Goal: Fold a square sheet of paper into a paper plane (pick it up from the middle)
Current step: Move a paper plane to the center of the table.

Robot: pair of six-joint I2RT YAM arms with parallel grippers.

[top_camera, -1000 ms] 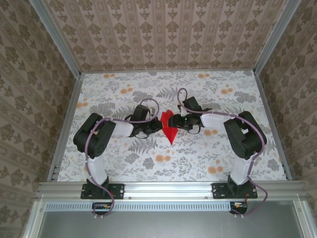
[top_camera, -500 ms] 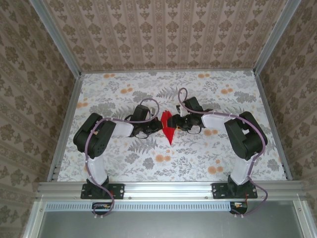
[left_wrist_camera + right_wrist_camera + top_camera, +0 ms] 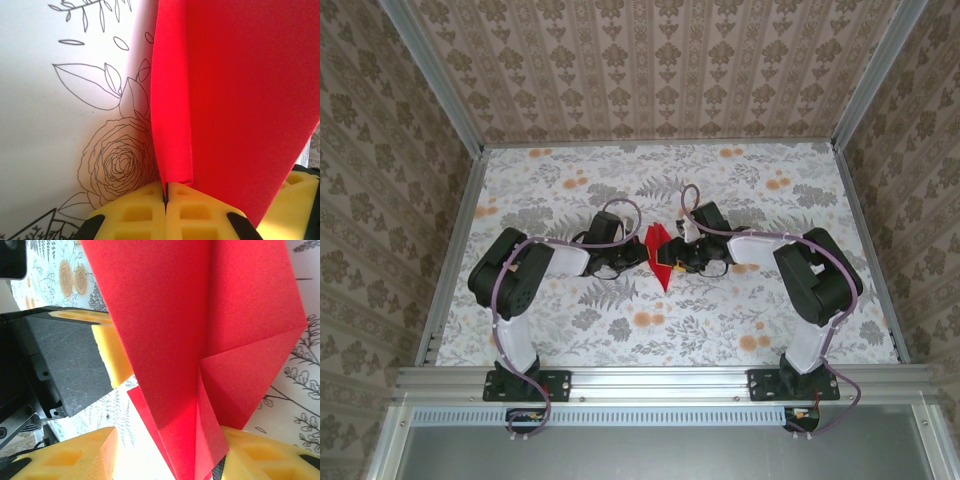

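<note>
Right end effector [image 3: 675, 260] sliding closer in, red paper [image 3: 662, 272] looking narrower. Left end effector [image 3: 165, 192] squeezing paper's folded edge; right one partly open around it. Paper being held over counter [image 3: 570, 330] middle. Thin, light, floppy; probably best pinching along crease.

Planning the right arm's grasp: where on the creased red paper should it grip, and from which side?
The creased bright red paper sheet has one folded edge clamped in the left pincer. Bring the right pincer from the right, opposite, onto the layered middle ridge; stacked folds there probably hold stiffest.
</note>
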